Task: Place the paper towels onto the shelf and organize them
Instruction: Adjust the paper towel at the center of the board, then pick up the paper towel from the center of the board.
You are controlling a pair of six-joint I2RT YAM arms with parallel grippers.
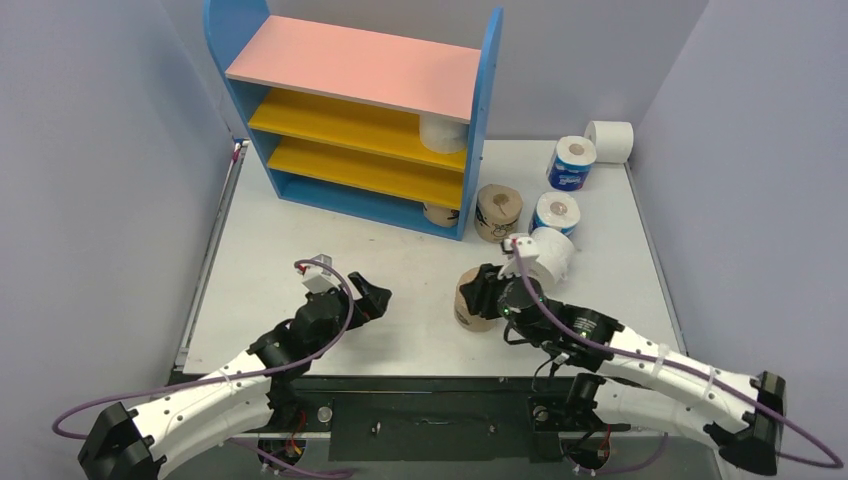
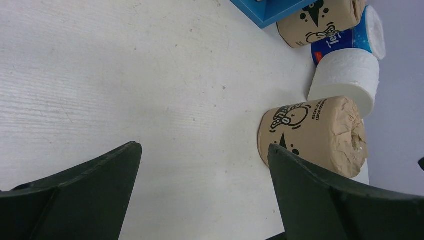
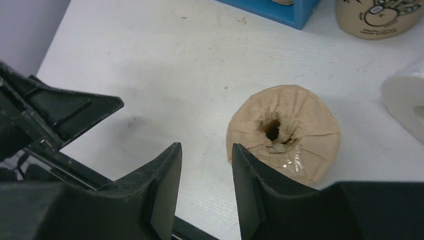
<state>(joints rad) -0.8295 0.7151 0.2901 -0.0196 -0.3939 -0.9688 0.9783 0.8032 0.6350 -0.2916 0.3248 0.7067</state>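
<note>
Where the worktop (image 1: 300, 250) begins at the left, its far part holds the shelf (image 1: 350, 62), which carries two paper towels at its right end: a shelved white roll (image 1: 443, 132) on the upper yellow board and a shelved tan roll (image 1: 436, 213) on the blue base. Nearer the arms, the left claw (image 1: 375, 298) hangs over the worktop, fingers spread wide apart with nothing between them. Just right of it a near tan roll (image 1: 468, 308) stands on end, crumpled top up. The right claw (image 3: 206, 152) is at this roll with its fingers drawn together on nothing, the roll just beside them, and I cannot tell whether they touch it. Farther back a printed tan roll (image 1: 498, 212) stands beside the shelf's right panel. Right again come a loose white roll (image 1: 552, 255), a blue roll (image 1: 556, 212), a second blue roll (image 1: 572, 163) behind it, and a far white roll (image 1: 610, 140) near the wall.
</note>
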